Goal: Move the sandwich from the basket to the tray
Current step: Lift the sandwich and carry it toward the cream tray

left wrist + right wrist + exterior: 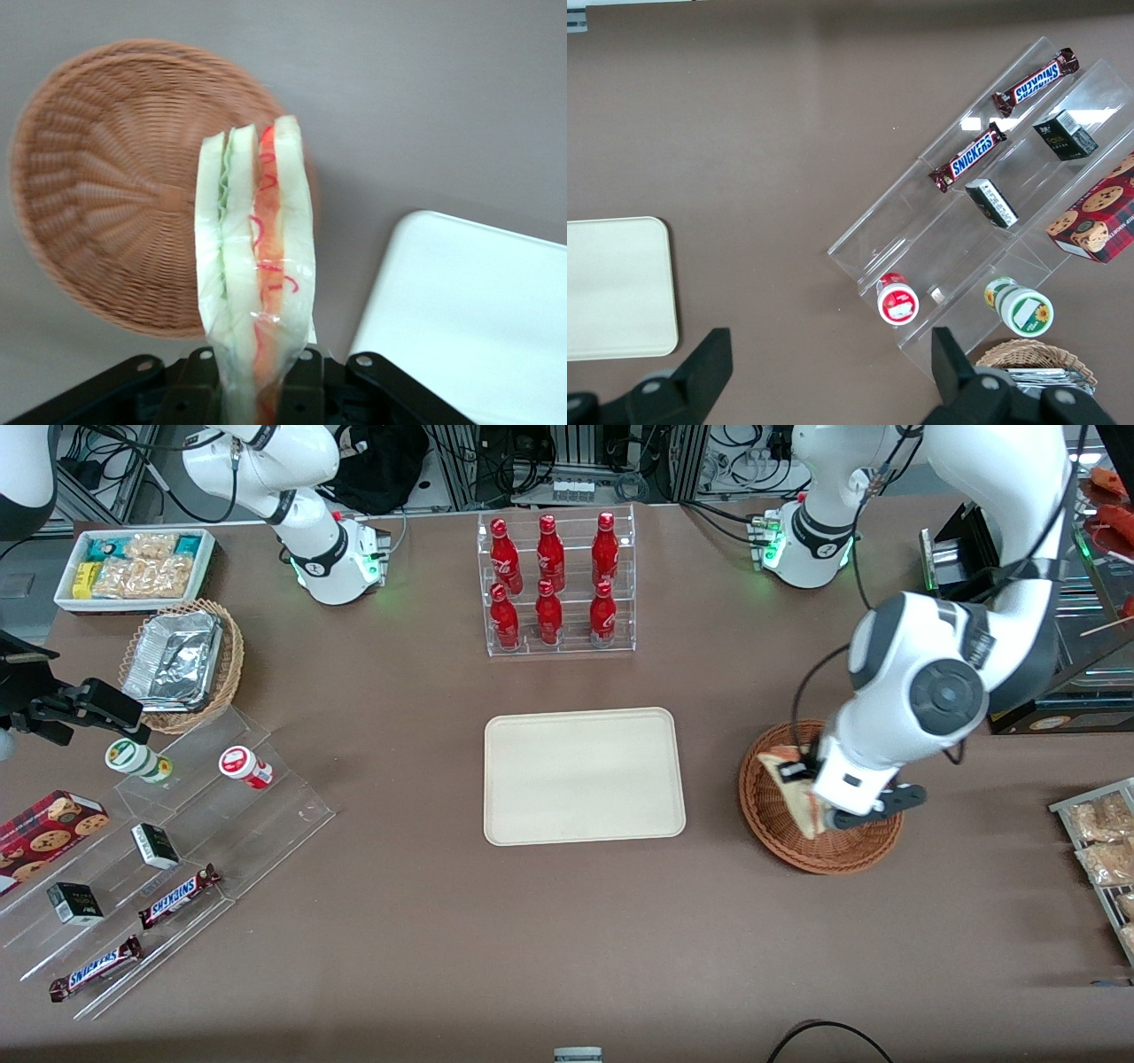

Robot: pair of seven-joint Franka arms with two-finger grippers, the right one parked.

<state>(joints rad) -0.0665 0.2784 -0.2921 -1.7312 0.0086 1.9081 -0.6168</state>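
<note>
The hand (252, 390) pinches the sandwich (257, 266) by its wrapped end above the basket (97, 186); it is probably light, soft, and easily crushed.

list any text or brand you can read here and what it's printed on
"SNICKERS": on two brown candy bars lying on the clear stepped display.
Red bottles in the clear rack: white script, too small to read.
Round-lidded jars, dark small boxes and cookie box: print unreadable.
Sandwich held in the gripper above the basket, and the tray: no text.
</note>
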